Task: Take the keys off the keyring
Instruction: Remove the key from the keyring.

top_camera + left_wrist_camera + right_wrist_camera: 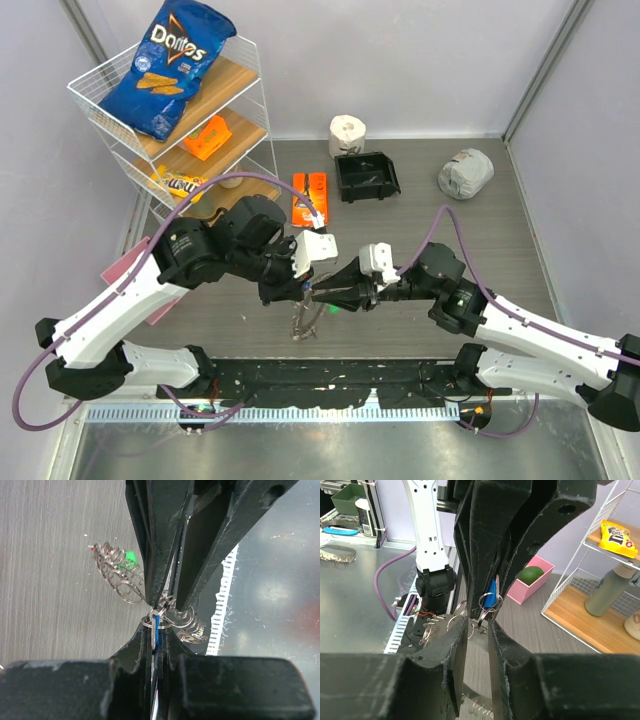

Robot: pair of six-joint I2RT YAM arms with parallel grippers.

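Observation:
The keyring (303, 322) hangs as a frilly silver loop between my two grippers, well above the table. In the left wrist view its loops (117, 572) trail to the left, with a green key head (131, 557) among them. My left gripper (300, 283) is shut on a blue-headed key (157, 622) held edge-on between its jaws (156, 629); the blue head also shows in the right wrist view (491, 587). My right gripper (322, 292) meets it tip to tip. Its jaws (479, 622) stand a narrow gap apart with a small ring of the keyring (487, 611) between the tips, not yet gripped.
A wire shelf (90, 95) at the back left holds a Doritos bag (170, 65) and an orange packet (207, 137). A black bin (366, 177), a paper roll (347, 133), an orange pack (310, 197) and a grey crumpled bundle (465, 173) lie behind. A pink box (535, 575) stands to the left.

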